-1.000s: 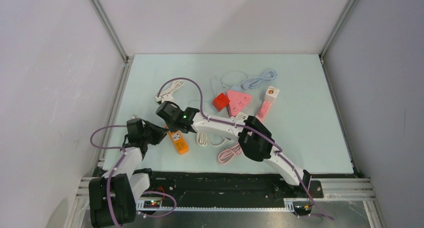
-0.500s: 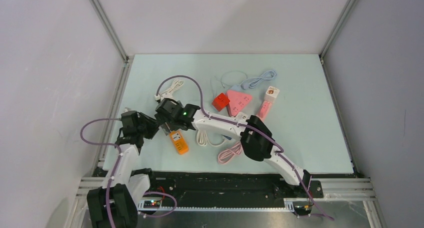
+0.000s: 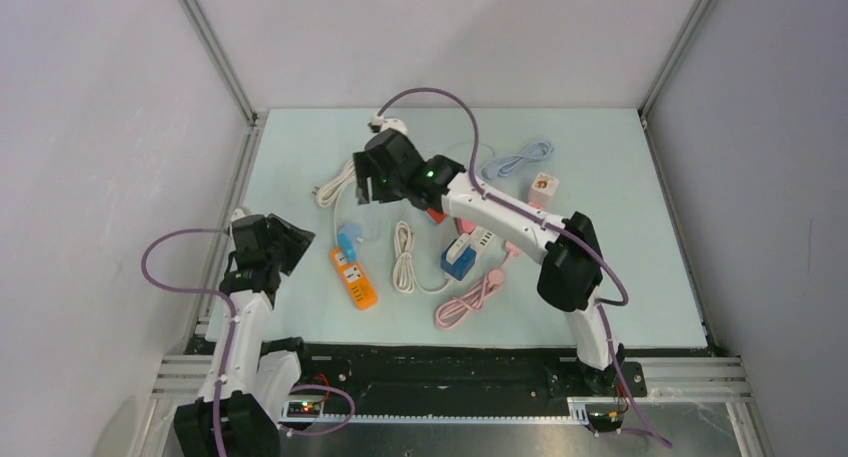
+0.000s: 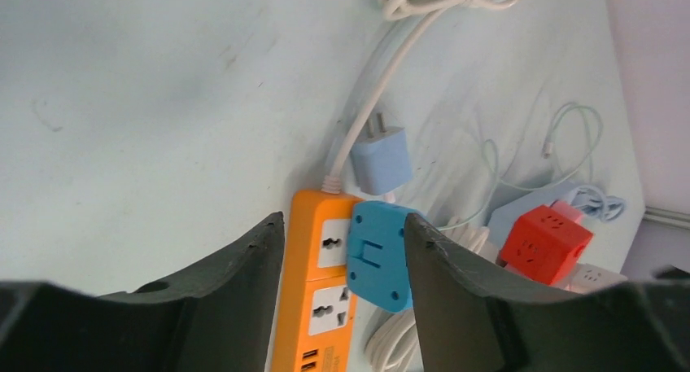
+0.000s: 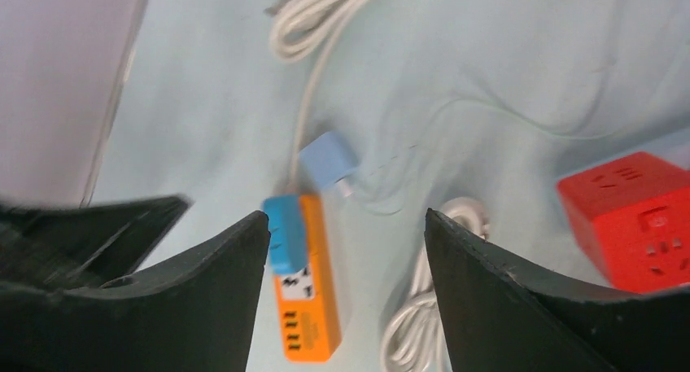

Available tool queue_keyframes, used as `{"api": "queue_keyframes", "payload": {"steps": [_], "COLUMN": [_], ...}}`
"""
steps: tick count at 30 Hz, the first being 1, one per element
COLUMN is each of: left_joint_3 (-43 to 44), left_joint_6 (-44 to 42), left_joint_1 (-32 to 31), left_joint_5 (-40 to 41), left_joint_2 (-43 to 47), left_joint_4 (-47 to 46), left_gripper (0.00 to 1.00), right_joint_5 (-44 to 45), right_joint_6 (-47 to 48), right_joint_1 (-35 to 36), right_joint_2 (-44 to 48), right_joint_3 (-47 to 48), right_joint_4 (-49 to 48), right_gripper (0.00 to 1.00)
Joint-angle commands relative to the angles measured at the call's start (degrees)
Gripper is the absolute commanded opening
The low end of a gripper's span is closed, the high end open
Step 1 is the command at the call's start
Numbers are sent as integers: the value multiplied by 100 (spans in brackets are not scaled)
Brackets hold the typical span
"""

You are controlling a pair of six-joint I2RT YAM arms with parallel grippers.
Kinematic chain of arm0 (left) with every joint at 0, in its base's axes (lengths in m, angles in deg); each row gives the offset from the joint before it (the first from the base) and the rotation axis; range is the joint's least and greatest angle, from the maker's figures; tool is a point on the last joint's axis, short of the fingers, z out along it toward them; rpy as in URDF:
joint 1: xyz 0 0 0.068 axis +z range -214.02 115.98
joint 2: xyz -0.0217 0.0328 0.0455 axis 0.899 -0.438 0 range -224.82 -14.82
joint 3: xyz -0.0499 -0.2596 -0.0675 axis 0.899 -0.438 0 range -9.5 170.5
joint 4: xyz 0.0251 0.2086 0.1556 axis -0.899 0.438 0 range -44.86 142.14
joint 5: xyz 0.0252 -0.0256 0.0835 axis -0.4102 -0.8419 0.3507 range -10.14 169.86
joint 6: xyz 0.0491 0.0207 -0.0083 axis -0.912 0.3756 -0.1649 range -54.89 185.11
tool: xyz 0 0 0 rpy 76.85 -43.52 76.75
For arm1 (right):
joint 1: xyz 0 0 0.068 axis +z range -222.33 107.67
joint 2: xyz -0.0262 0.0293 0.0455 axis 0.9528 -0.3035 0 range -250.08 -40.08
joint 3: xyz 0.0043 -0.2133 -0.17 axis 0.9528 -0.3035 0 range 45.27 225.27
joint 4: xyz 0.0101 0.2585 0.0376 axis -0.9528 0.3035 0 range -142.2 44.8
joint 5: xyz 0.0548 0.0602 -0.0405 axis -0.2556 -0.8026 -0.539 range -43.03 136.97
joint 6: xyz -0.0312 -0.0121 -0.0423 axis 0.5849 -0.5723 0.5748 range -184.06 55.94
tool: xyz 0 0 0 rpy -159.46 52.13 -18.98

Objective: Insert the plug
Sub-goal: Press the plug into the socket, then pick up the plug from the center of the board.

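While both arms hang over the table point(image 3: 620, 277) | right gripper point(image 5: 346, 224): jaws wide, empty | left gripper point(image 4: 343, 221): jaws apart, empty | orange power strip point(image 3: 355, 280): flat, near table's left edge | blue plug point(image 4: 379, 256): sitting on strip's far end

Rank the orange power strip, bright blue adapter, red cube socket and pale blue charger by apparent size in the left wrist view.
1. orange power strip, though partly cut off.
2. bright blue adapter and red cube socket: about alike; the cube lies farther off, so unranked.
3. pale blue charger.
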Motion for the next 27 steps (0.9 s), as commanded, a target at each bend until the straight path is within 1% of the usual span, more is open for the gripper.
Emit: {"api": "queue_keyframes", "payload": {"steps": [1,5,11,17,23,24,25,26,27], "left_joint_3": [491,603,688,796,1164,1211,1264,1283,1291], "left_joint_6": [-409,-542,-683,-704,-751,-819,-857,-912,-938], "left_joint_1": [-10,-113,-146,-147,-142,-149,-152,-158,-157], "left_joint_5": [135,92,96,148,172,151,118,124,181], "left_joint_2": [244,346,466,553,1069,1152,1251,1309,1458], "left_joint_4": [150,244,403,566,875,902,922,930,942], "left_gripper": [62,65,69,70,70,72,78,82,92], "right_joint_5": [-312,-395,-516,-412,-348,-365,-426,-491,-662], "right_joint_6": [-335,-164,272,144,18,16,30,53,109], "right_joint_1": [-353,-484,-443,-443,-486,-482,-482,-481,-481], "right_joint_2": [-514,-863,-1136,-1475,-1641,-1650,-1651,-1632,-1566], "right_joint_3": [-6,171,97,161,103,94,68,27,-125], "right_joint_4": [88,22,-560,-601,-861,-906,-936,-1085,-1210], "right_gripper": [71,66,65,62,57,54,50,47,42]}}
